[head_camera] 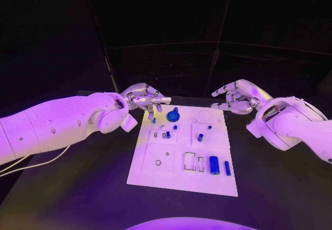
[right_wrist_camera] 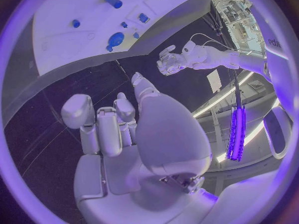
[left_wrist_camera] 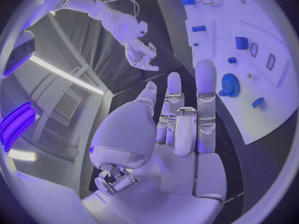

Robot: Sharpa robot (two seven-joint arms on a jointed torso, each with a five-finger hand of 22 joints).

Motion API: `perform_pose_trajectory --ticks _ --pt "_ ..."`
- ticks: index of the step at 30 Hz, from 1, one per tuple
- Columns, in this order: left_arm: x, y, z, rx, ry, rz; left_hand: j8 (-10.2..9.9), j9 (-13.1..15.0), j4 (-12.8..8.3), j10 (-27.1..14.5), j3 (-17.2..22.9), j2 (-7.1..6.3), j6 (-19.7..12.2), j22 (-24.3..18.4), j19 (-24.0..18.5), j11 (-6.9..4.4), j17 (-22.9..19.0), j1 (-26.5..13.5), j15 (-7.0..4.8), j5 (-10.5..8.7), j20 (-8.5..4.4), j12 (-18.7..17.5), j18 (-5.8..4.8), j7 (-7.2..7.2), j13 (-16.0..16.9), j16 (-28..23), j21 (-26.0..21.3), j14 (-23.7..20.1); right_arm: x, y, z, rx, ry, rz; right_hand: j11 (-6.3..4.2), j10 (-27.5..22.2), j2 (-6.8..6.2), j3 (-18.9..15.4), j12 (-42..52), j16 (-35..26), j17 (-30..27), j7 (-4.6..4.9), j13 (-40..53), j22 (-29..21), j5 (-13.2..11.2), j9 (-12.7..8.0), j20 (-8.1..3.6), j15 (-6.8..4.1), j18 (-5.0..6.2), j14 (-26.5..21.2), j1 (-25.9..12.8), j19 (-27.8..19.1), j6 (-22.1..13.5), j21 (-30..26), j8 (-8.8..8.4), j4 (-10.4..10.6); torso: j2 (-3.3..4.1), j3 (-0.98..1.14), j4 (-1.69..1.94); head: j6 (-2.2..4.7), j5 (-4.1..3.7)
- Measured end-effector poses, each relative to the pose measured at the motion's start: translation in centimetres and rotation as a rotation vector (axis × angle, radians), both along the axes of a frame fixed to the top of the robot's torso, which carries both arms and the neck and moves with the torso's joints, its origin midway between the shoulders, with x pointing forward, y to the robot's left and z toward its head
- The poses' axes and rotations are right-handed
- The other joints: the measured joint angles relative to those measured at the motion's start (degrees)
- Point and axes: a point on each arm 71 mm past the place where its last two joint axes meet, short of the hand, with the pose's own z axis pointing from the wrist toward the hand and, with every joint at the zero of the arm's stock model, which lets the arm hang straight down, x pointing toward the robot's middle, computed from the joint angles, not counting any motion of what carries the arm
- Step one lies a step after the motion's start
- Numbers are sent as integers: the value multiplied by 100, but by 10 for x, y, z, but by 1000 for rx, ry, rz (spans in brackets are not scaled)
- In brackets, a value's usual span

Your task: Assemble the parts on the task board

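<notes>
No readable writing on the task board [head_camera: 181, 184] or parts. Board sits mid-table, white, long axis running near to far. Blue gear [head_camera: 173, 116] near its far edge, blue cylinder [head_camera: 214, 165] and thin blue pin [head_camera: 228, 168] at near right, small blue pieces [head_camera: 167, 134] mid-board. Left hand [head_camera: 144, 101] hovers at far left corner, fingers apart, holding nothing, probably just short of the gear. Right hand [head_camera: 236, 97] beyond far right corner, released, off the board. Bare black table [head_camera: 76, 191] on both sides.
</notes>
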Motion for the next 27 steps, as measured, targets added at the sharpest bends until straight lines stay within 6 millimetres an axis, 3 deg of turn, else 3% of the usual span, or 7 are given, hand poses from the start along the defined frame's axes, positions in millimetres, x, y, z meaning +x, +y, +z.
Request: perform_pose_trajectory --ticks 2,3,9,15,21,22,27 --pt "-2 -4 -3 82 31 -24 13 45 177 -236 -242 -67 -129 -312 -311 47 -70 -210 13 0 22 191 0 62 243 -189 -235 -8 2 -4 1 -5 3 -10 0 0 6 -5 -31 -43 -56 -12 -42 -67 58 0 0 0 0 0 6 1 12 -42 0 5 -23 10 6 -27 2" --pt "-3 -5 -5 120 47 -29 73 86 255 -296 -318 -66 -156 -178 -359 35 -30 -221 35 0 30 347 1 72 399 -131 -109 -8 3 -5 1 -7 5 -13 0 0 6 -17 -31 -43 -71 -20 -48 -84 62 0 1 0 0 0 6 1 20 -42 23 16 -31 14 9 -41 3" --pt "-6 -14 -20 340 146 -29 681 507 579 -480 -721 7 -136 1787 -89 -64 4 -149 -44 -13 -28 1659 -168 -78 1614 642 1598 -2 4 -4 1 -23 17 -19 -30 -30 6 -43 -130 -130 -120 -20 -166 -217 209 0 -29 0 0 0 6 -28 20 -153 29 42 -69 32 13 -97 15" --pt "-4 -24 -27 512 190 -21 1291 1048 823 -347 -965 154 -283 3068 136 -169 4 -153 -96 -13 -107 3071 -310 -198 3025 917 2633 -15 5 2 0 -39 27 -18 -30 -30 5 -57 -130 -70 17 -20 -152 -180 277 -5 -29 -20 0 -21 6 -28 20 -153 64 88 -86 36 21 -111 -9" --pt "-1 -36 -32 630 218 -29 1692 1485 1036 -455 -1178 221 -590 3750 267 -191 3 -191 -122 -13 -102 3429 -427 -198 3389 917 3141 0 6 7 -1 -51 35 -20 -30 -30 5 -64 -130 -71 37 -20 -147 -178 327 -5 -42 -20 -1 -21 5 -15 20 -153 67 96 -94 40 22 -129 -18" --pt "-1 -38 -34 651 226 -32 1720 1527 1068 -455 -1209 236 -629 3876 307 -191 3 -205 -122 -13 -104 3448 -486 -198 3417 917 3229 0 6 7 -2 -54 37 -21 -30 -30 6 -82 -130 -70 45 -20 -142 -170 328 -5 -51 -20 0 -21 4 -6 20 -153 67 113 -94 40 22 -130 -18" --pt "1 -43 -37 711 248 -37 1777 1622 1121 -475 -1262 251 -688 4112 339 -170 3 -220 -122 -13 -107 3520 -489 -196 3503 917 3380 0 7 8 -3 -61 45 -27 -30 15 37 -73 -104 -70 58 -20 -142 -167 328 -4 -51 -40 -1 -1 -26 -5 20 -153 67 137 -93 35 25 -129 -19"
